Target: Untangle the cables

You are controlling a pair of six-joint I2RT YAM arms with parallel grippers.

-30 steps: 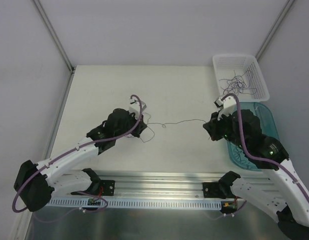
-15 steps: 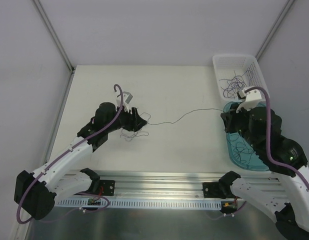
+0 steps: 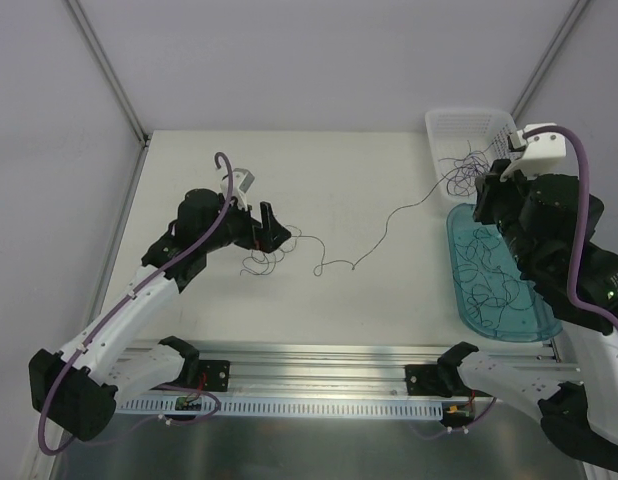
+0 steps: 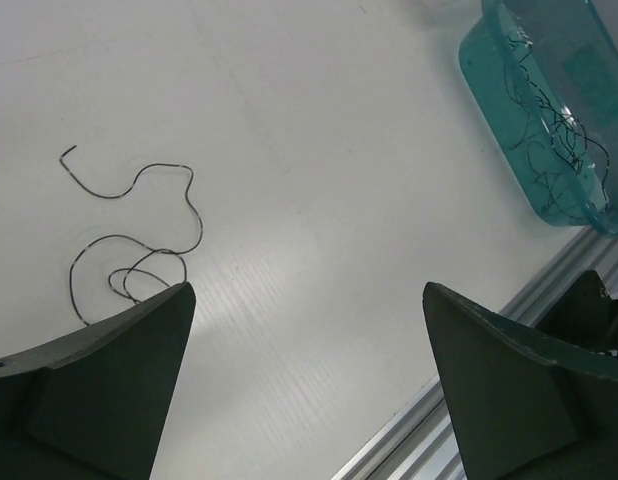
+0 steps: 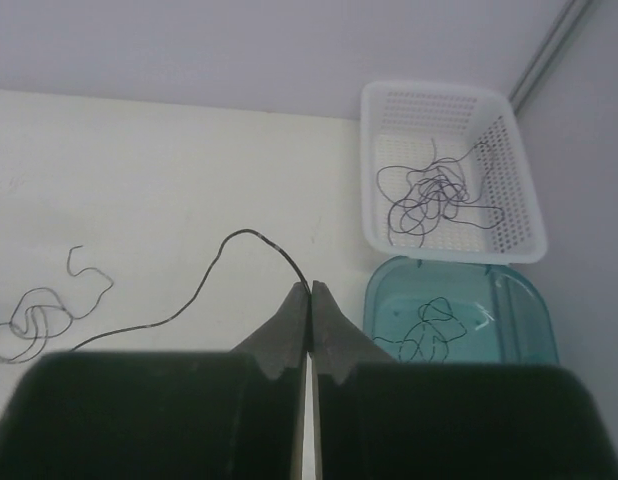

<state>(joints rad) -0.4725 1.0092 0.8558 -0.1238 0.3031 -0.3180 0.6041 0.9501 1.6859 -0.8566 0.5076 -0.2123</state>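
Black hair-thin wire strand pinched in the right gripper; left gripper gapes wide over loose dark curls.

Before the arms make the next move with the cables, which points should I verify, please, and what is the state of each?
1. Right gripper jaws shut on one strand: ok.
2. Left gripper jaws open, holding nothing: ok.
3. Held strand apart from the loose bunch by the left gripper: looks ok in the top view.
4. Strand's tail lifted off the table: not ok, it lies there.
5. Right gripper above the teal tray: cannot tell; it is near the tray's far end.
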